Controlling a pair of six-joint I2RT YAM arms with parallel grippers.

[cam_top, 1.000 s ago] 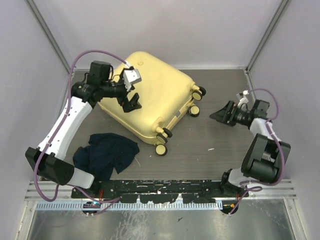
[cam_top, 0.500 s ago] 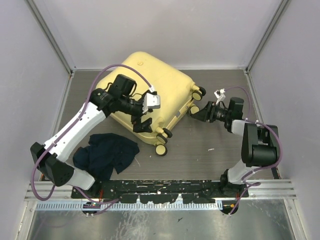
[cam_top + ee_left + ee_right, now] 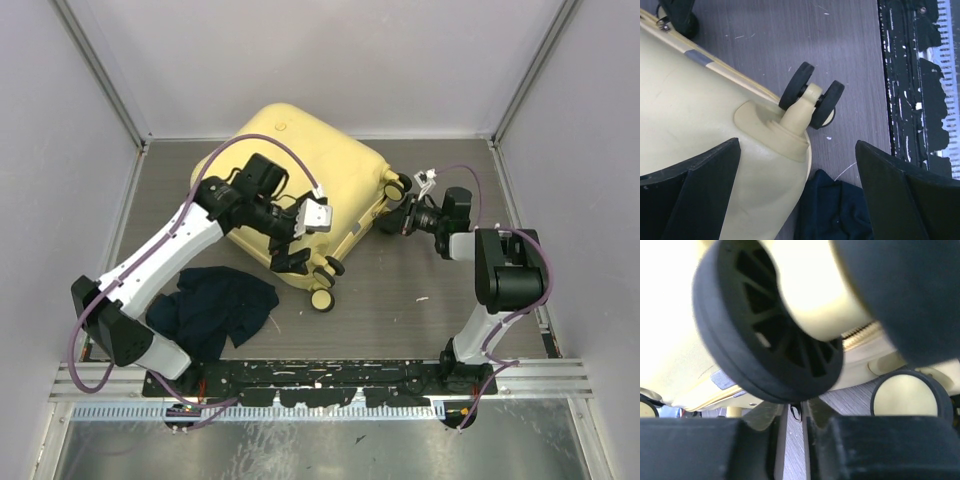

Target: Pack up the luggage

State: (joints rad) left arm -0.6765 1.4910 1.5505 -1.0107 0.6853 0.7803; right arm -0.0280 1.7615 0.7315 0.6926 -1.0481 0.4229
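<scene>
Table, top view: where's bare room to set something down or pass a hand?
Free: the near-right table, bordered by the suitcase's near wheels, the right arm and the front rail; also the back-right corner behind the right gripper. Crowded: near left, where the dark cloth lies beside the left arm, and around the left gripper.

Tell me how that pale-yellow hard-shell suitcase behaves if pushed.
Lying flat on its shell, the pale-yellow hard-shell suitcase probably slides rather than rolls; its small black wheels stick out sideways. The shell looks rigid and smooth, so likely slippery.
</scene>
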